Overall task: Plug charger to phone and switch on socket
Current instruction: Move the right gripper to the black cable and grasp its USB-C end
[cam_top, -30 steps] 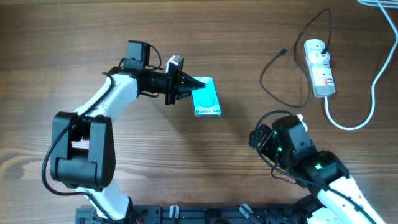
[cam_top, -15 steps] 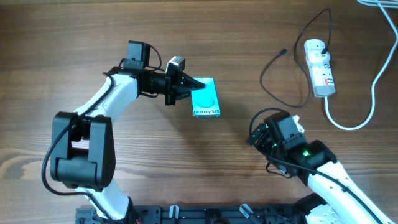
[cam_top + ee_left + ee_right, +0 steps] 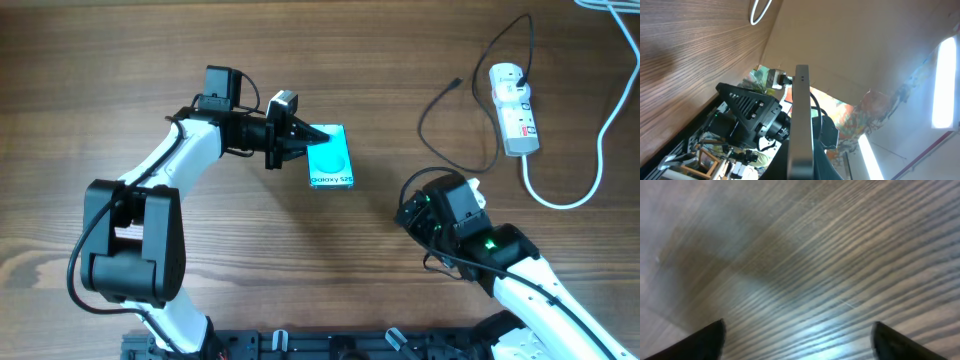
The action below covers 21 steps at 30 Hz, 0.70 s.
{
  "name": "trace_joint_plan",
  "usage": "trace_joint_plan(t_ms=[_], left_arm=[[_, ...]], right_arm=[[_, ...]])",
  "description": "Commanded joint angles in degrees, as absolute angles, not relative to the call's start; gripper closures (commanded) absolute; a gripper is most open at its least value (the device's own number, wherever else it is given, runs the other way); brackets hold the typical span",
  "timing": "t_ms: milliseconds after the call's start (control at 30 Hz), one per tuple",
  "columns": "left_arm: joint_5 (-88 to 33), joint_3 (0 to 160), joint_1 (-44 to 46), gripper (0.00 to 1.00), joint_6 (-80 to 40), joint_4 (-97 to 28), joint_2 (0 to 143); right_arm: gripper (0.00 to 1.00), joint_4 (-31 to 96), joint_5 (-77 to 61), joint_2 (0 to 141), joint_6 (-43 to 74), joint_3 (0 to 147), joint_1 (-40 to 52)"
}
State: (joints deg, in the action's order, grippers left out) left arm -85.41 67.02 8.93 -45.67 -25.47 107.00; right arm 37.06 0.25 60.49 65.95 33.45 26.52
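Note:
The phone (image 3: 334, 158), teal screen up, is gripped at its left edge by my left gripper (image 3: 305, 140), which is shut on it. In the left wrist view the phone (image 3: 802, 115) shows edge-on between the dark fingers of that gripper (image 3: 802, 167). The charger (image 3: 428, 130) is a thin black cable looping over the wood at the right, its connector tip (image 3: 456, 84) lying free. It runs to a black plug in the white socket (image 3: 513, 110). My right gripper (image 3: 412, 212) hovers below the cable loop. In the right wrist view it (image 3: 800, 340) is open over bare wood.
A thick white cord (image 3: 600, 150) curves from the socket toward the right edge of the table. The left arm's body (image 3: 130, 240) occupies the front left. A black rail (image 3: 300, 345) runs along the front edge.
The right arm has shifted a little up and to the left, toward the cable loop. The left arm and the phone have not moved.

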Motion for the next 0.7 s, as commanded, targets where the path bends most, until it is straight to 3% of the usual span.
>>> trace_joint_plan(t_ms=[0, 33, 133, 400, 667], left_arm=[[-88.3, 67.4, 8.7, 0.96, -44.5, -25.5, 106.7], [-88.3, 67.4, 8.7, 0.96, -43.6, -25.5, 106.7], [-88.3, 67.4, 8.7, 0.96, -43.2, -26.0, 106.7], [-88.0, 67.4, 8.7, 0.96, -42.2, -26.0, 106.7], [-87.4, 67.4, 8.8, 0.96, -42.2, -26.0, 106.7]], right_arm=[[0.28, 34.6, 3.3, 60.8, 65.3, 34.3, 26.4], [0.35, 32.9, 3.4, 60.8, 63.3, 34.4, 26.4], [0.39, 32.2, 3.9, 60.8, 59.6, 37.0, 26.4], [0.39, 45.0, 13.8, 61.1, 58.3, 52.2, 24.6], [0.38, 45.4, 11.0, 68.3, 52.1, 58.1, 12.3]])
